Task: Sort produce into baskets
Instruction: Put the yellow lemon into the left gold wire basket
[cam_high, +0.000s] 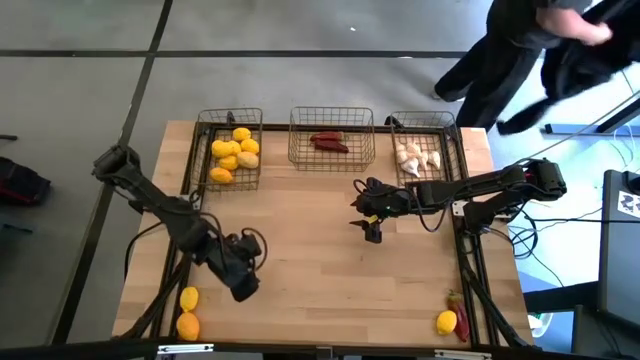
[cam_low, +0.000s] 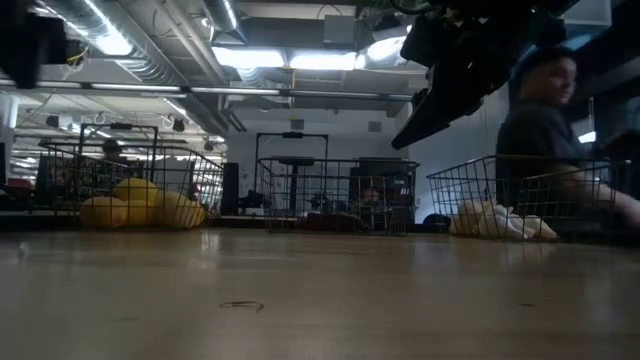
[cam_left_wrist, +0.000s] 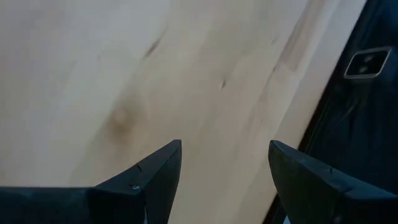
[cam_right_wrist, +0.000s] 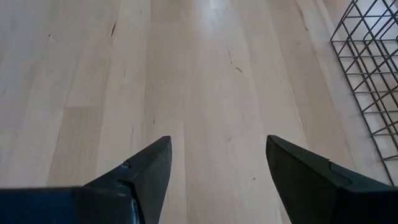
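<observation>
Most of the produce is already sorted along the far edge of the table (cam_high: 320, 215): lemons (cam_high: 235, 153) in the basket (cam_high: 228, 150) at the far left corner, chili peppers (cam_high: 330, 143) in the middle basket (cam_high: 331, 137), garlic bulbs (cam_high: 418, 156) in the basket (cam_high: 425, 148) at the far right corner. What remains lies at the near corners: a loose lemon and a larger orange-coloured fruit at the near left, and one lemon (cam_high: 446, 321) touching a chili pepper (cam_high: 458, 312) at the near right. The left gripper (cam_high: 243, 275) hangs over bare wood near those two fruits, its jaws apart and empty; the right gripper (cam_high: 371, 228) hovers over the middle of the table, jaws likewise apart with nothing between them. The leftovers sit so close to the near edge that a clumsy nudge could probably roll a lemon off, and at the near right corner a grasp may catch lemon and pepper together or push one away. The table is pale, smooth wood, so round fruit would roll freely. Beyond it lies a grey floor under bright ceiling lights, and a person in dark clothes (cam_high: 520, 55) stands past the far right corner, close enough to be a hazard if an arm swings wide.
</observation>
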